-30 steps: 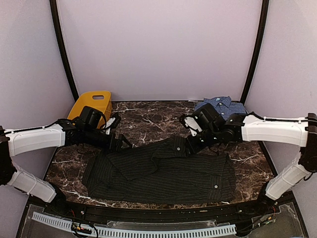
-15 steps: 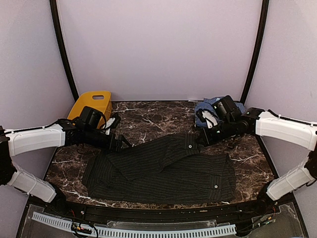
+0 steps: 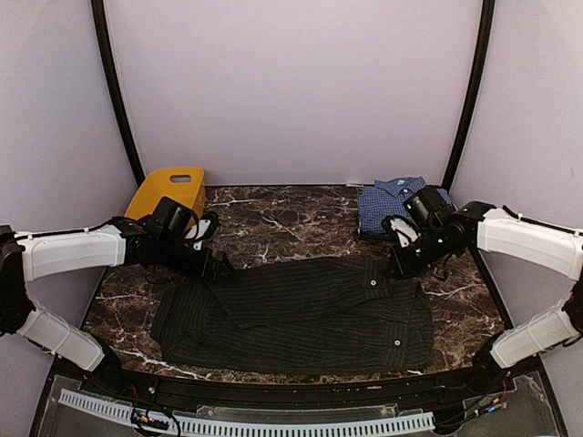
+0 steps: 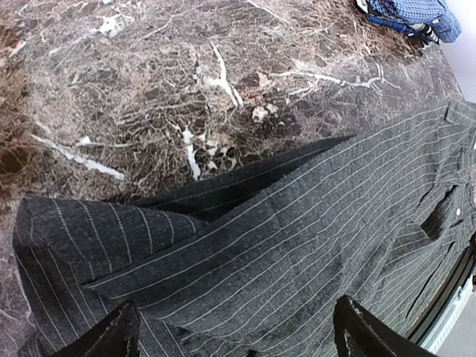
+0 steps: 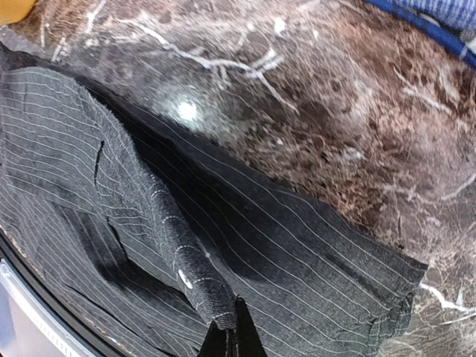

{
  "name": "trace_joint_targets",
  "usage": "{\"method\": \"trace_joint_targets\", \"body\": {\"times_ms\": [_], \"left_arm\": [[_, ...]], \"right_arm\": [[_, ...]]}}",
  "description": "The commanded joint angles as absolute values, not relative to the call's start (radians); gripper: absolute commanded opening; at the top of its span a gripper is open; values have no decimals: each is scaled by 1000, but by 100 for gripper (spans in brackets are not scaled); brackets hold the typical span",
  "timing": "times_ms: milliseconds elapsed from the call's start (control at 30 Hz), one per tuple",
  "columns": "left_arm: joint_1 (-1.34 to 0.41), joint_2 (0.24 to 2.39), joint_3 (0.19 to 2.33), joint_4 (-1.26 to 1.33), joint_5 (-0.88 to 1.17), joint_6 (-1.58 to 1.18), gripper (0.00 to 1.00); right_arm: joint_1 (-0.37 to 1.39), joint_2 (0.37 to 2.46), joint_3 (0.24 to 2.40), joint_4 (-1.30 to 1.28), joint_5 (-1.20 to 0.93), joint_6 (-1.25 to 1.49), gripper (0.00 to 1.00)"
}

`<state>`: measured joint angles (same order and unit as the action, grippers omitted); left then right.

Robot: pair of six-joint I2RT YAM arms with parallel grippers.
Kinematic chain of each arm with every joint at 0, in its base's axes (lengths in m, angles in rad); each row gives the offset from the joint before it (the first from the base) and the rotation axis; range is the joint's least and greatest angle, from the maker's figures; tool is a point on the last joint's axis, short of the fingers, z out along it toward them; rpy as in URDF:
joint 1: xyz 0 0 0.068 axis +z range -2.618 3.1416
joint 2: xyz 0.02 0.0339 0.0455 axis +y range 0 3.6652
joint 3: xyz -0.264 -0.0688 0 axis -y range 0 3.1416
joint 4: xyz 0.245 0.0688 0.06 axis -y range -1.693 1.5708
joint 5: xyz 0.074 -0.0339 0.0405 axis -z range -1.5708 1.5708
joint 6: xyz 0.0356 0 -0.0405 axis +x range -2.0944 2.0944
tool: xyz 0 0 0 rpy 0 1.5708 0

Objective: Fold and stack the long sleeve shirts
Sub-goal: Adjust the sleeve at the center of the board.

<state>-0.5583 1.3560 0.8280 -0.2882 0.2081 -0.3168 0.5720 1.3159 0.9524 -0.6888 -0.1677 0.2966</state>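
Black shirt: the black pinstriped shirt lies spread over the near middle of the counter, with a sleeve laid across its upper part toward the right.
Blue shirt: the blue checked shirt sits folded at the far right corner, apart from the black one.
Left tool: the left tool is low at the black shirt's upper left edge. Its fingers are spread wide and released, with striped cloth below them and nothing gripped.
Right tool: the right tool is at the shirt's upper right edge. Its fingertips are clenched to a point on a rolled ridge of the black cloth.
Around: a yellow basket stands at the far left corner behind the left arm, well apart from both shirts.
In the way: the right arm crosses in front of the blue shirt's near right part.
Only from above: the black shirt's whole outline and two white buttons on its right half.
Only from the wrists: how the fingers stand. From above both tools are dark against dark cloth, so the left one only seems to touch the shirt.
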Motion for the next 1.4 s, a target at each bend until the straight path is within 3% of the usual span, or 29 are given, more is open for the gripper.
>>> {"method": "trace_joint_targets", "body": {"times_ms": [0, 633, 833, 1100, 1367], "left_arm": [[-552, 1367, 898, -305, 185, -302, 89], [-477, 1486, 881, -229, 157, -451, 84], [-425, 1511, 842, -190, 233, -437, 77], [-374, 1572, 827, -133, 314, -416, 77], [-330, 1578, 816, -42, 424, -427, 64]], "right_arm": [[558, 1300, 904, -720, -138, 298, 0], [560, 1280, 883, -666, -227, 257, 0], [560, 1285, 870, -656, -228, 255, 0], [559, 1269, 883, -675, -225, 255, 0], [559, 1251, 914, -696, -230, 252, 0]]}}
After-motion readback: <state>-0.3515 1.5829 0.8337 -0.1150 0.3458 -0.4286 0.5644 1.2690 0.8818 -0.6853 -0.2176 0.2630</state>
